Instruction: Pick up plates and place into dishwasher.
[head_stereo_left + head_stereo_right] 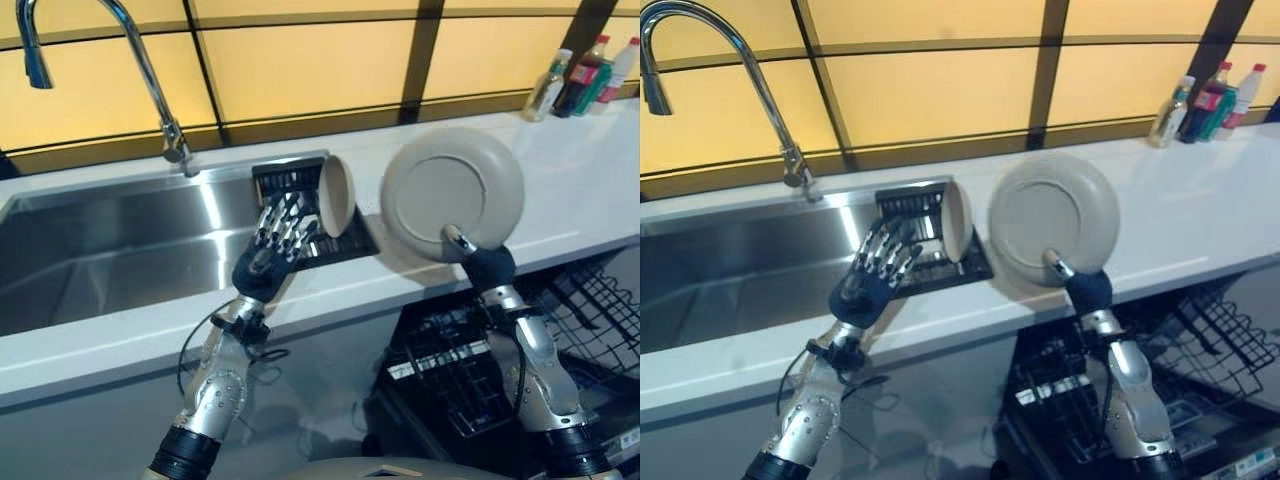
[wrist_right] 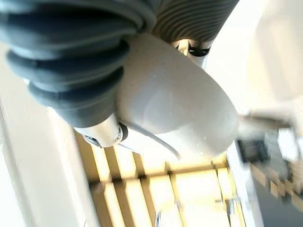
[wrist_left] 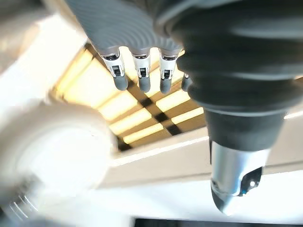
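plate [image 1: 452, 192] | right hand [image 1: 487, 266] fingers grip its lower rim, above tabletop [image 1: 590, 190] front edge | keep upright, lower into dishwasher rack [image 1: 470, 375] | left hand [image 1: 272, 250] fingers spread, empty, beside bowl [image 1: 336, 194]

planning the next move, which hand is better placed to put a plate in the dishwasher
The right. The right hand already grips the plate, held upright above the counter edge, with the open dishwasher rack directly below that arm. The left hand is open by the drying rack, holding nothing.
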### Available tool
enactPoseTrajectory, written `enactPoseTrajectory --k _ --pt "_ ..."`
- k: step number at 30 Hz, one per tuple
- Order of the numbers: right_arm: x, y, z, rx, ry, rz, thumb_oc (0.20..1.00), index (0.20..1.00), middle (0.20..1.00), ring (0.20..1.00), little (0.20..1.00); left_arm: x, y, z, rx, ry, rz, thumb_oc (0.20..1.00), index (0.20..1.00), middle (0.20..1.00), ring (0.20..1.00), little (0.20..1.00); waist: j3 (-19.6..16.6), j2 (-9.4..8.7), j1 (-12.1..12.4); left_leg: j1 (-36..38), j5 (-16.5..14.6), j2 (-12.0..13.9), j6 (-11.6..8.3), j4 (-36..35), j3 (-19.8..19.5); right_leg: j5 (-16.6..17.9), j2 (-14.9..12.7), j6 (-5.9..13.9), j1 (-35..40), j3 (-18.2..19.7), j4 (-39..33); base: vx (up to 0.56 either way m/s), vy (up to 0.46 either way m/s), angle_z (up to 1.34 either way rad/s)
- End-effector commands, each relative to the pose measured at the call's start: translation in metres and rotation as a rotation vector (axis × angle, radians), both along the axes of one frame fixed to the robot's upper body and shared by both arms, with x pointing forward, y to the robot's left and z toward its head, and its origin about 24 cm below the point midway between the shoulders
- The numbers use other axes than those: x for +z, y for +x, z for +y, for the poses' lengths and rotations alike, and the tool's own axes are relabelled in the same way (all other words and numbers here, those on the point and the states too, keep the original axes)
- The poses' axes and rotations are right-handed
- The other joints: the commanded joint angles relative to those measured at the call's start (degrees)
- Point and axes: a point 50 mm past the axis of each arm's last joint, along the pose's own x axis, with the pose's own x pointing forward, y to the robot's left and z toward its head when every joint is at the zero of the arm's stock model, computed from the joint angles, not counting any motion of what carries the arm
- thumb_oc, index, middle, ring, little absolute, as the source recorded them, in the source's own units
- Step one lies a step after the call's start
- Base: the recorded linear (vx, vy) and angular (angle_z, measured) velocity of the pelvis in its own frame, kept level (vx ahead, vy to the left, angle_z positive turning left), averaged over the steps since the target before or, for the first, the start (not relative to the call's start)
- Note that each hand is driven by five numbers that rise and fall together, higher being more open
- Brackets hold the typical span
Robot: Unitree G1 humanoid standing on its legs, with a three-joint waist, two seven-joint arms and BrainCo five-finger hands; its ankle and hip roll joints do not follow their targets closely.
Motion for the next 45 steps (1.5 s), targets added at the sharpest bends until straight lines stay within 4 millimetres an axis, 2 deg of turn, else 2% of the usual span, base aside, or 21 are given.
enactPoseTrajectory --k 1,9,14,18,22,27,31,35,38,42,45 --pt "0.028 0.003 -0.012 -0.096 0.091 -0.173 0.2 0.2 0.2 0.2 0.2 0.022 -0.012 -0.009 -0.131 -0.095 -0.154 1.0 1.0 1.0 1.0 1.0 -0.63 -0.62 -1.5 -4.31 -4.21 -0.38 2.97 4.81 -0.32 -9.04 -3.57 7.06 1.17 3.89 7.91 -0.05 0.022 -0.09" --pt "0.03 0.004 -0.03 -0.235 0.084 -0.21 0.2 0.2 0.2 0.2 0.2 0.018 -0.021 -0.039 -0.404 -0.266 -0.131 1.0 1.0 1.0 1.0 1.0 -0.17 -0.41 -4.13 -4.05 -5.21 -0.67 3.86 5.08 2.15 -8.47 -3.41 7.98 -0.59 7.1 8.73 -0.04 0.019 -0.16" --pt "0.029 0.004 -0.031 -0.26 0.069 -0.21 0.2 0.2 0.2 0.2 0.2 -0.004 -0.031 -0.063 -0.515 -0.113 -0.089 1.0 1.0 1.0 1.0 1.0 0.45 -0.03 -6.55 -3.99 -6.47 -0.85 4.7 6.43 4.35 -7.94 -3.43 8.98 -2.23 9.94 10.45 -0.01 0.018 -0.22" --pt "0.028 0.004 -0.036 -0.328 0.015 -0.211 0.2 0.2 0.2 0.2 0.2 -0.028 -0.039 -0.066 -0.556 -0.009 -0.027 1.0 1.0 1.0 1.0 1.0 0.94 0.25 -7.72 -3.98 -7.52 -1.08 5.36 7.87 6.12 -7.09 -3.71 9.63 -3.44 10.99 11.42 0.01 0.017 -0.22" --pt "0.026 0.002 -0.04 -0.409 -0.077 -0.199 0.2 0.2 0.2 0.2 0.2 -0.047 -0.046 -0.059 -0.547 0.074 0.019 1.0 1.0 1.0 1.0 1.0 1.34 0.43 -8.38 -4.42 -8.89 -1.44 5.94 9.97 7.53 -6.52 -4.11 10.1 -4.53 11.93 11.6 0.01 0.006 -0.18" --pt "0.025 0.001 -0.044 -0.419 -0.164 -0.167 0.2 0.2 0.2 0.2 0.2 -0.072 -0.051 -0.044 -0.477 0.204 0.112 1.0 1.0 1.0 1.0 1.0 2.23 0.48 -8.59 -5.51 -10.67 -1.9 6.78 13.49 8.68 -5.5 -4.71 10.45 -6.24 12.65 12.92 0.02 -0.009 -0.09" --pt "0.024 -0.002 -0.057 -0.448 -0.174 -0.14 0.2 0.2 0.2 0.2 0.2 -0.098 -0.058 -0.026 -0.428 0.351 0.204 1.0 1.0 1.0 1.0 1.0 2.98 0.31 -8.24 -6.73 -11.4 -2.14 7.06 15.49 8.4 -4.04 -5.32 10.19 -7.53 12.24 14.25 0.03 -0.015 -0.07" --pt "0.022 -0.006 -0.063 -0.459 -0.162 -0.132 0.2 0.2 0.2 0.2 0.2 -0.123 -0.069 -0.007 -0.388 0.413 0.305 1.0 1.0 1.0 1.0 1.0 3.82 0.1 -7.78 -7.94 -12.1 -2.24 7.27 17.56 7.86 -3.66 -5.89 9.98 -8.18 11.57 14.97 0.03 -0.021 0.03" --pt "0.016 -0.01 -0.062 -0.457 -0.185 -0.107 0.2 0.2 0.2 0.2 0.2 -0.141 -0.075 0.008 -0.33 0.51 0.359 1.0 1.0 1.0 1.0 1.0 4.51 -0.34 -7.47 -8.89 -12.13 -2.21 7.38 18.45 7.52 -3.3 -6.1 9.89 -8.68 10.92 15.09 0.01 -0.042 0.03" --pt "0.007 -0.015 -0.063 -0.432 -0.249 -0.055 0.2 0.2 0.2 0.2 0.2 -0.153 -0.081 0.026 -0.285 0.603 0.395 1.0 1.0 1.0 1.0 1.0 5.02 -1.09 -7.4 -9.7 -12.28 -1.74 7.41 19.75 7.88 -2.96 -6.28 10.06 -9.41 10.16 15.73 0.02 -0.059 0.08" --pt "-0.008 -0.021 -0.072 -0.398 -0.315 0.029 0.2 0.2 0.2 0.2 0.2 -0.164 -0.091 0.038 -0.291 0.659 0.44 1.0 1.0 1.0 1.0 1.0 5.45 -1.93 -7.18 -10.4 -12.51 -1.34 7.5 21.14 7.8 -2.77 -6.29 10.18 -9.79 9.51 16.71 0.04 -0.071 0.03"
